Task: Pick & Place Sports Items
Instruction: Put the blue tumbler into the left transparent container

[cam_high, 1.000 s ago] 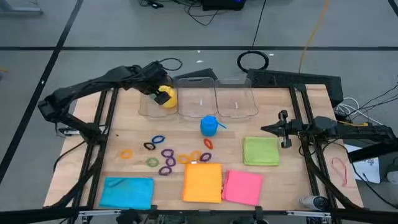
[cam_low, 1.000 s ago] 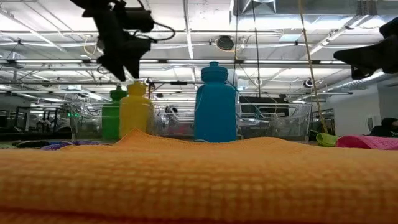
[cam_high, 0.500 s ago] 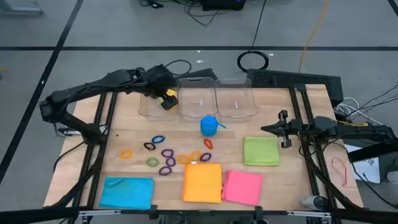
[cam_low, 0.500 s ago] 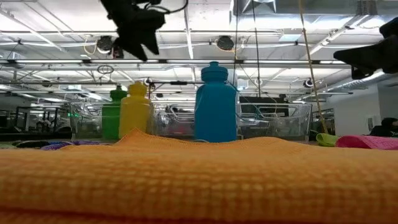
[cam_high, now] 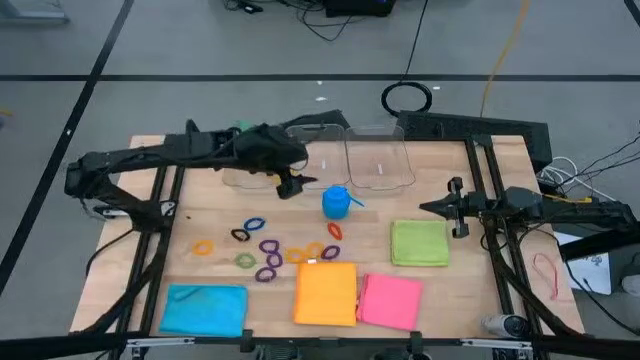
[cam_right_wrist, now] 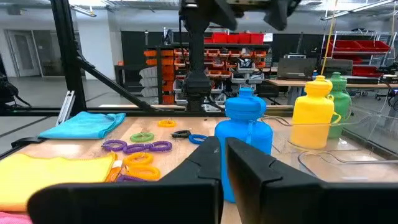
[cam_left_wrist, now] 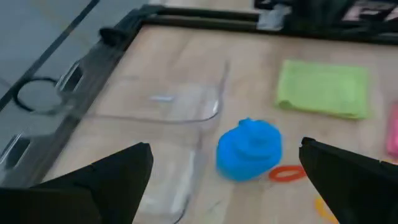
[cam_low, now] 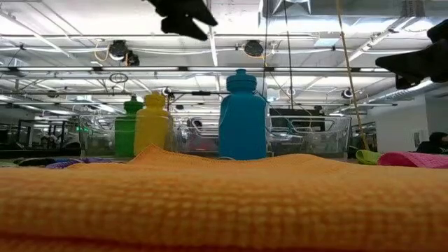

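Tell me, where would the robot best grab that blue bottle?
Probably around its narrow cap, from straight above. The blue bottle stands upright and apart from the bins, and the open left gripper hovers beside it, so a top grasp looks simplest.

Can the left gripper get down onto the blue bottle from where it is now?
Probably yes. The left gripper hangs open, empty, just beside the blue bottle, which stands upright in front of the clear bins; nothing lies between them.

Three clear bins (cam_high: pixel 350 160) in a row at the wooden table's (cam_high: pixel 470 290) far edge
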`<state>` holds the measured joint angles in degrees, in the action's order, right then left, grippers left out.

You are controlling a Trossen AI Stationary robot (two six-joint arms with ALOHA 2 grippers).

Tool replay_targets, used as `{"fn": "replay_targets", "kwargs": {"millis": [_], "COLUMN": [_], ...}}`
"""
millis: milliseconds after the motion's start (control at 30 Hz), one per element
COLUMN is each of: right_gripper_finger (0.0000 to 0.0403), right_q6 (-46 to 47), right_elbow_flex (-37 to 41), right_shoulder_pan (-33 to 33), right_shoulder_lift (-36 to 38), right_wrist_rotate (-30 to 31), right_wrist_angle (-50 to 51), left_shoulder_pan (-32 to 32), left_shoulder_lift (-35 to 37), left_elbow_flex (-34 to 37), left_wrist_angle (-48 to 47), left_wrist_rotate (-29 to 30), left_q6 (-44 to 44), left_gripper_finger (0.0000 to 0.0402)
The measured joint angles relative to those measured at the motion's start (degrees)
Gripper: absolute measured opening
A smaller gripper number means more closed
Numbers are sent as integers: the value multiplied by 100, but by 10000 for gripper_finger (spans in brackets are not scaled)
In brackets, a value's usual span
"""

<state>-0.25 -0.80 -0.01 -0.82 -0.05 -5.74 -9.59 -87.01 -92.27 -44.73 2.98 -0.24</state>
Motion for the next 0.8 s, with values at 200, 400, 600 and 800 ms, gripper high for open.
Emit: {"fn": "replay_targets", "kwargs": {"millis": [200,400,600,800], "right_gripper_finger": [0,0,0,0], "right_q6": [-2,0,-2,-2], "right_elbow_flex": [0,2,0,2], "right_shoulder_pan": [0,0,0,0], "right_shoulder_lift": [0,0,0,0], "right_wrist_rotate": [0,0,0,0], "right_wrist_angle": [0,-2,-2,-2], "left_shoulder_pan": [143,147,147,147], "left_shoulder_lift": [-210,-632,-1054,-1279], "left_elbow_flex": [167,256,260,260], "left_wrist_angle": [330,617,721,868], "left_wrist_rotate": [-8,-146,-146,-146], "left_q6": [-1,-10,1,1], "left_gripper_finger": [333,333,333,333]}}
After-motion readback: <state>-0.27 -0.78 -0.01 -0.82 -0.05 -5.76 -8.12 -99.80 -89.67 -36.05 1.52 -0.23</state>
